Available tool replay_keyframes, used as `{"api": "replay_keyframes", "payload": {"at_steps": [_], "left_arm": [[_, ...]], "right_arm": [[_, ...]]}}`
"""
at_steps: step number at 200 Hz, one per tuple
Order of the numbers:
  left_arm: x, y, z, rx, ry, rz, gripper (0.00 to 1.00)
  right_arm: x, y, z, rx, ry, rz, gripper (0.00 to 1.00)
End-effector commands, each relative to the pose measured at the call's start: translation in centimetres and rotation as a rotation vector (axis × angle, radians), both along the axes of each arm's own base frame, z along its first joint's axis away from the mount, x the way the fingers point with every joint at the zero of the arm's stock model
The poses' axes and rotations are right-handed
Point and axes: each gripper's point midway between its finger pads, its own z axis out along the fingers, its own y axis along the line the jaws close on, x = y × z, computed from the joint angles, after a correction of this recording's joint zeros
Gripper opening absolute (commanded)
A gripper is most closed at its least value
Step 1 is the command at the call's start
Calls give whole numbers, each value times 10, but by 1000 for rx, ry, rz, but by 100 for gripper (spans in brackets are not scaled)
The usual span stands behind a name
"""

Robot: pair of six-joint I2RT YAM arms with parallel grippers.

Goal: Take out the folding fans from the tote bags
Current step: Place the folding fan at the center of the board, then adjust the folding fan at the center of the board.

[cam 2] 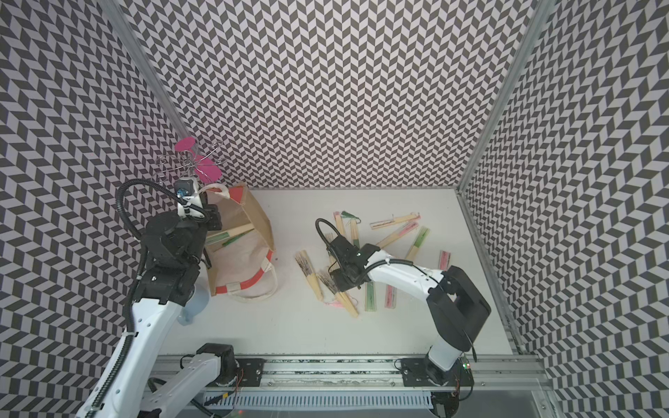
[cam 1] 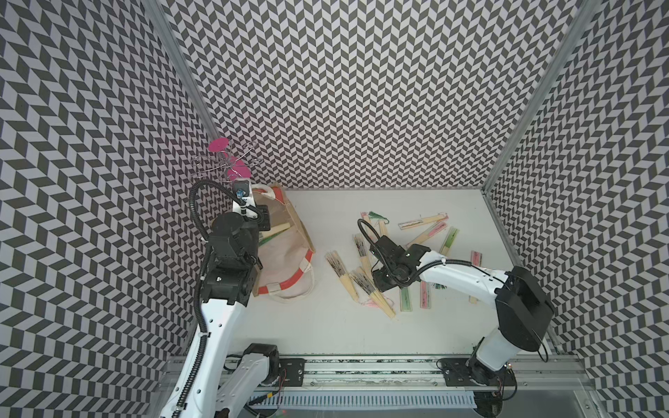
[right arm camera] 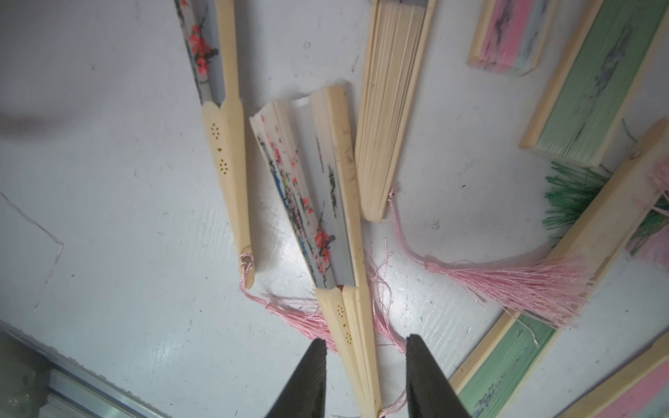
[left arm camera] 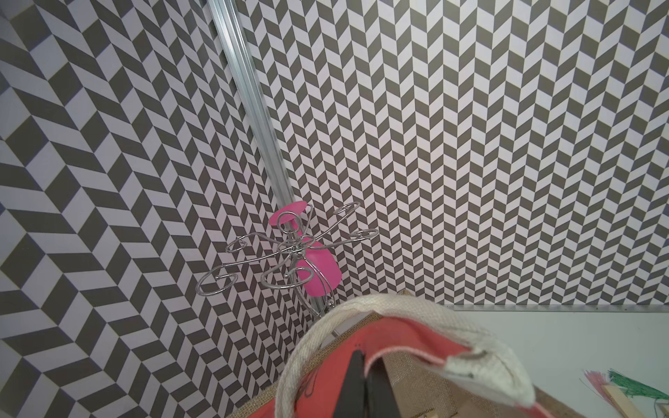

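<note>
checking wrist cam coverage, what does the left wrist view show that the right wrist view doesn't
Only the left wrist view: the wire stand with pink discs, and the left gripper shut on the red trim of the tote bag, beside its rope handle.
Only the right wrist view: the right gripper open, its fingers either side of a painted bamboo fan.
Both: the white table and loose folding fans with tassels.
</note>
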Motion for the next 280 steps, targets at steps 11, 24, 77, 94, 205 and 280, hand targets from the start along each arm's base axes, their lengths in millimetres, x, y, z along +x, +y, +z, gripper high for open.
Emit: {"api": "replay_keyframes", "payload": {"at_steps": [11,24,77,94,205,280], "left_arm": [[-12,-2,38,-26,-109,-22,0],[-11,-3,37,-28,-109,-27,0],[-11,-4,37,-34,-110,-34,0],[-10,-5,38,-37,-111,-41,0],[-8,-5,37,-38,-109,-38,0],[-11,-10,42,-27,-115,-67,0]], "right_arm": [[-15,12,-18,75,50,78,41],[-21,9,-29,70,73,92,40],[-37,8,-50,89,125,137,40],[-40,10,-56,99,144,147,37],[-48,20,-70,99,190,135,17],[-18,26,-27,76,73,99,39]]}}
